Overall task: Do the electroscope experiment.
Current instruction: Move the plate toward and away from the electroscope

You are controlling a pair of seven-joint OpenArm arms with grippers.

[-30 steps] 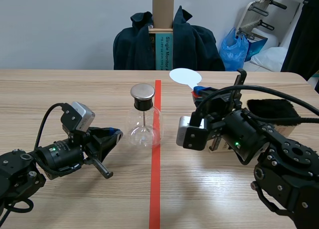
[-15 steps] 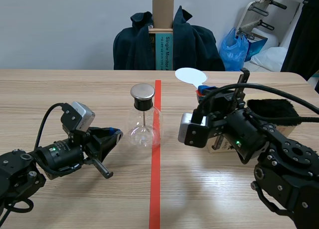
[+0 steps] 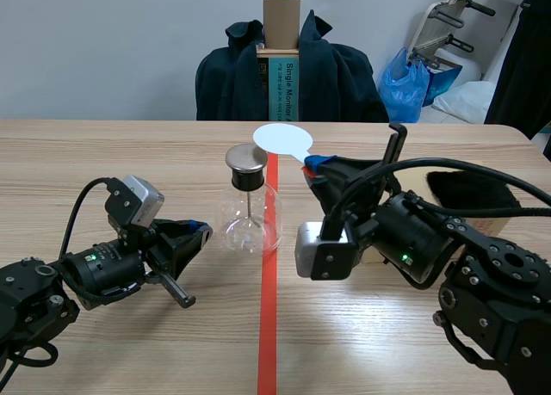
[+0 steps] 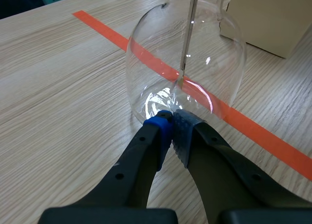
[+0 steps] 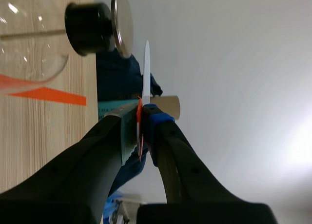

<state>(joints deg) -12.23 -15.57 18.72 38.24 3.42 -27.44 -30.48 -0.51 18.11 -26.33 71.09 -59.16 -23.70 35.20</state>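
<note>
The electroscope is a clear glass flask (image 3: 250, 221) with a black stopper and a round metal cap (image 3: 246, 158), standing just left of the red tape line. My right gripper (image 3: 312, 166) is shut on the handle of a white round paddle (image 3: 283, 138), whose disc hangs just to the right of the cap and slightly above it. In the right wrist view the paddle (image 5: 146, 72) shows edge-on between my fingers, close beside the metal cap (image 5: 122, 22). My left gripper (image 3: 200, 231) lies low on the table, shut on nothing, its tips (image 4: 170, 130) almost at the flask's base (image 4: 185, 82).
A black fur cloth (image 3: 469, 187) lies on a box at the right, behind my right arm. A chair draped with a dark jacket (image 3: 288, 72) and holding a cardboard box stands beyond the table's far edge. A blue bag (image 3: 406, 83) sits at the back right.
My right arm has swung left with the paddle, carrying its disc from right of the tape line to just beside the electroscope's cap. The left arm has stayed still.
</note>
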